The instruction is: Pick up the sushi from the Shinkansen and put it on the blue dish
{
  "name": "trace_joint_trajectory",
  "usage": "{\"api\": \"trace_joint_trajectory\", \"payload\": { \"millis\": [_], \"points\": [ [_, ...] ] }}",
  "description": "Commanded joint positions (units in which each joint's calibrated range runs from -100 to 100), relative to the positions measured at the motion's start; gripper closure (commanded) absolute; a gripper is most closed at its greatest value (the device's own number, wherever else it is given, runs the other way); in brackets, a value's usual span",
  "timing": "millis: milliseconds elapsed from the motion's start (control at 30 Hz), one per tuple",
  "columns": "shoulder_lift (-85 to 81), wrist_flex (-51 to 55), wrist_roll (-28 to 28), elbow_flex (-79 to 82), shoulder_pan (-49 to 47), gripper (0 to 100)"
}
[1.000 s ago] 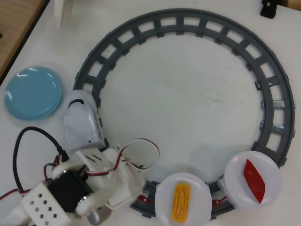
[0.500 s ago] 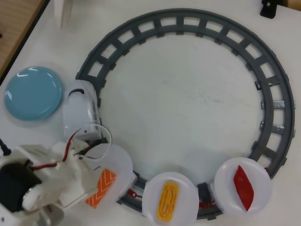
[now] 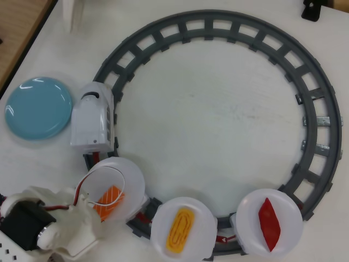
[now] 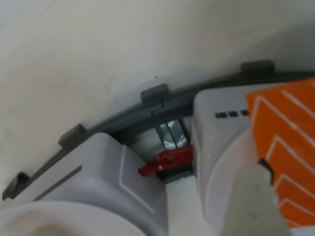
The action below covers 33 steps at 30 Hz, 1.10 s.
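Note:
The white Shinkansen (image 3: 94, 117) stands on the left arc of the grey track (image 3: 229, 30), its nose pointing up beside the blue dish (image 3: 38, 107). Right behind it rides a white plate (image 3: 128, 177) carrying the orange striped sushi (image 3: 110, 195). My gripper (image 3: 97, 210) reaches in from the lower left and covers the lower-left edge of that plate, right at the sushi. In the wrist view the sushi (image 4: 290, 132) fills the right side, with one pale finger (image 4: 256, 196) in front of it. The other finger is out of view.
Two more white plates trail along the bottom of the track, one with a yellow egg piece (image 3: 181, 229), one with a dark-red tuna piece (image 3: 268, 224). A wooden surface (image 3: 16, 27) borders the table at the top left. A red coupling (image 4: 165, 161) links two cars.
The train has run further up the left arc toward the blue dish, drawing all three plates along. My arm has pulled back to the lower left, and the sushi plate has come out from under it.

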Motion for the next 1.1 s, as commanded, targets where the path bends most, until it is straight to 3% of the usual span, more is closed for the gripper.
{"api": "trace_joint_trajectory", "payload": {
  "millis": [0,333,567,1067],
  "points": [
    [-0.8,-0.3,0.4,0.4,0.3,75],
    [-0.5,-6.4,0.7,0.7,-0.6,75],
    [6.3,-13.2,-3.2,-0.2,-6.3,75],
    [9.1,-14.9,-9.1,-2.3,-16.2,76]
  ]
}}
